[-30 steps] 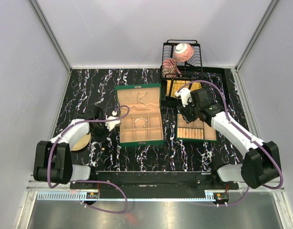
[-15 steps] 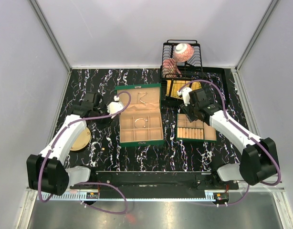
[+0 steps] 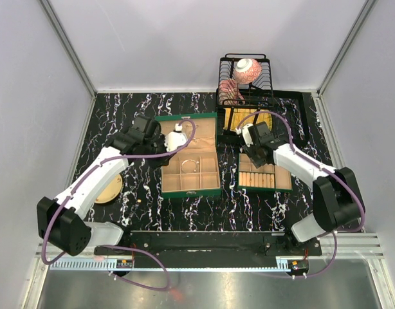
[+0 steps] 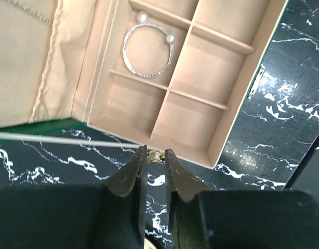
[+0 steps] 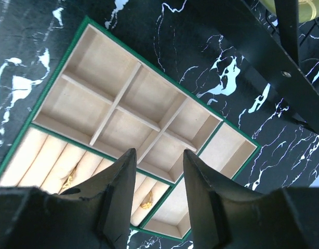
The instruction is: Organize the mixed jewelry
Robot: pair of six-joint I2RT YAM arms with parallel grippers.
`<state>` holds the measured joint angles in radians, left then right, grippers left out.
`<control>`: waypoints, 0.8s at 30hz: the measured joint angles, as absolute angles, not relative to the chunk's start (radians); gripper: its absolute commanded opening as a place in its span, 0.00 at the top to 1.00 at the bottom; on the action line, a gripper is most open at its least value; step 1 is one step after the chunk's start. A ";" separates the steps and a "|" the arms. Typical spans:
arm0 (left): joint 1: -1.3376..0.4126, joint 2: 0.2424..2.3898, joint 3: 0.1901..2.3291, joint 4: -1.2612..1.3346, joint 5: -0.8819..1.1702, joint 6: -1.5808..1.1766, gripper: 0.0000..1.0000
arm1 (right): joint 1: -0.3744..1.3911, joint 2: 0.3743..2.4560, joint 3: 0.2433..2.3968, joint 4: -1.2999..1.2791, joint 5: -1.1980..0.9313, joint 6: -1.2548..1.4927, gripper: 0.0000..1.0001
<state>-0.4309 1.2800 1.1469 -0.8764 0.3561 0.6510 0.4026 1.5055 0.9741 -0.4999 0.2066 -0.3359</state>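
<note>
My left gripper point(image 4: 155, 151) is shut on a small gold-coloured piece of jewelry point(image 4: 155, 156), which shows between the fingertips. It hangs at the left edge of the large green box point(image 4: 229, 127), seen from above at the left gripper point(image 3: 165, 145). In that box a silver bangle with two pearl ends point(image 4: 148, 52) lies in one compartment, and a thin chain point(image 4: 29, 8) rests on the lid lining. My right gripper point(image 5: 158, 153) stands open and holds nothing, above the small green tray point(image 5: 222, 124). Two gold pieces point(image 5: 147, 198) sit in the tray's ring rolls.
A round gold plate point(image 3: 109, 188) lies at the left by my left arm, with a tiny piece point(image 3: 141, 201) on the marble-patterned table near it. A black dish rack point(image 3: 244, 87) with a pink bowl point(image 3: 247, 69) stands behind the small tray point(image 3: 265, 174).
My left arm has swung from beside the gold plate up and right to the large box, still shut on the piece. My right gripper has drifted slightly left and its jaws have narrowed a little.
</note>
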 measured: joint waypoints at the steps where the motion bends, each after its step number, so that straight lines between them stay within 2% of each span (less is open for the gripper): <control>1: -0.448 1.292 1.156 -0.872 0.356 0.645 1.00 | 0.403 1.517 0.974 -0.499 0.213 -0.337 0.53; 24: -0.554 1.396 1.279 -0.827 0.360 0.592 1.00 | 0.413 1.674 0.976 -0.472 0.225 -0.336 0.61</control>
